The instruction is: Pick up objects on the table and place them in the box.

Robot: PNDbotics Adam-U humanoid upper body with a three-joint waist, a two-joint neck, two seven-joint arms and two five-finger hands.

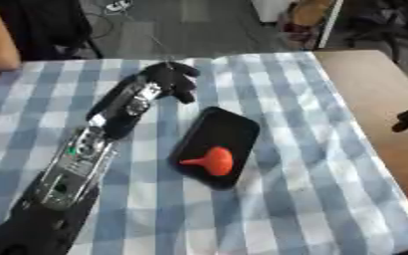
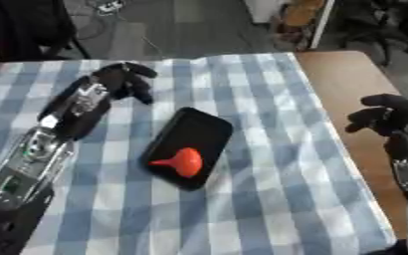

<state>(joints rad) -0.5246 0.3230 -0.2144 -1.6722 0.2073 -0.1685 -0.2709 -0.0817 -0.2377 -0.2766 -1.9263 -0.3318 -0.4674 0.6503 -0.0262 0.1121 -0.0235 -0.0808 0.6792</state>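
Stretched up from the near left, the left hand (image 1: 174, 79) hangs empty with fingers curled beyond the black tray (image 1: 229, 127), where the red squeeze bulb already lies, while the right hand (image 2: 388, 118), also curled and empty, waits off the striped cloth (image 1: 312, 189).

Blue-and-white checked tablecloth (image 1: 268, 99), black tray (image 1: 216, 139) just right of the black left hand (image 1: 174, 79), orange-red squeeze bulb (image 1: 212, 160) in it, bare tan wooden tabletop (image 2: 347, 94) under the black right hand (image 2: 386, 117), silver-and-black left forearm (image 1: 85, 154).
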